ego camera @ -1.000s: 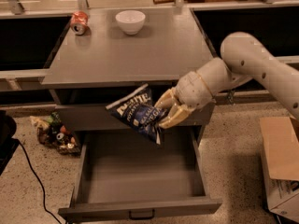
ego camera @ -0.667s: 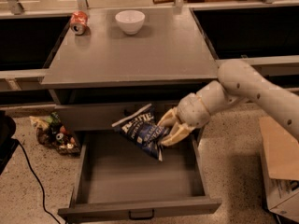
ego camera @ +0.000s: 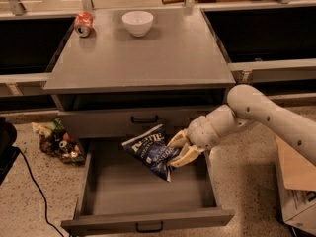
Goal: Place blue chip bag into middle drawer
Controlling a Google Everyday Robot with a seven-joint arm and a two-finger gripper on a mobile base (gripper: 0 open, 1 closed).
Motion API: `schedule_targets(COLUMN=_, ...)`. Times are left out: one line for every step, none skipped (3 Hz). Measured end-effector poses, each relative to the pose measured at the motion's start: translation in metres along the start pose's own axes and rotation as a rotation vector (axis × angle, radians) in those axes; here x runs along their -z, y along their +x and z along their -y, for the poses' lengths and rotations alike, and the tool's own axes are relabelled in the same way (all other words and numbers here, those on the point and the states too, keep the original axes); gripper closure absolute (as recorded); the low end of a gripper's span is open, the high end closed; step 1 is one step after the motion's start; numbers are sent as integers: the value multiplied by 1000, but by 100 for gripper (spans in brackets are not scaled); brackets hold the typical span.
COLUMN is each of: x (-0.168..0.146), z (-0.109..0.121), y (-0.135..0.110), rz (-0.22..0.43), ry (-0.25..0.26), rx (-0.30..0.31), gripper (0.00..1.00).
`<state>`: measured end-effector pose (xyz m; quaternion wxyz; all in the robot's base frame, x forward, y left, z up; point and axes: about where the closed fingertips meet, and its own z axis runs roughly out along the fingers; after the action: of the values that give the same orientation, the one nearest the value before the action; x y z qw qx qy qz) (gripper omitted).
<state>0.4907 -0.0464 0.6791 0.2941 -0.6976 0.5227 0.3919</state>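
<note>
The blue chip bag [ego camera: 150,152], dark navy with white lettering, hangs just above the floor at the back of the open middle drawer [ego camera: 148,216]. My gripper [ego camera: 179,149] reaches in from the right and is shut on the bag's right end. The drawer is pulled out wide and shows a bare grey floor and a small black handle on its front. The upper drawer [ego camera: 143,120] above it is closed.
A red can [ego camera: 83,23] and a white bowl [ego camera: 138,22] sit at the back of the cabinet top [ego camera: 148,58]. A pile of wrappers [ego camera: 57,139] lies on the floor to the left. A cardboard box [ego camera: 296,181] stands to the right.
My gripper has carried the bag downward and a little to the right, from in front of the upper drawer into the open middle drawer.
</note>
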Motion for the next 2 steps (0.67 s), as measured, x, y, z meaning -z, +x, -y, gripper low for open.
schedule_targets(x=-8, z=4, y=11, rz=-12, ry=-1, rx=-28, gripper=100)
schedule_targets(x=-29, z=15, y=52, rz=-5, ry=29, rx=-69, gripper=100)
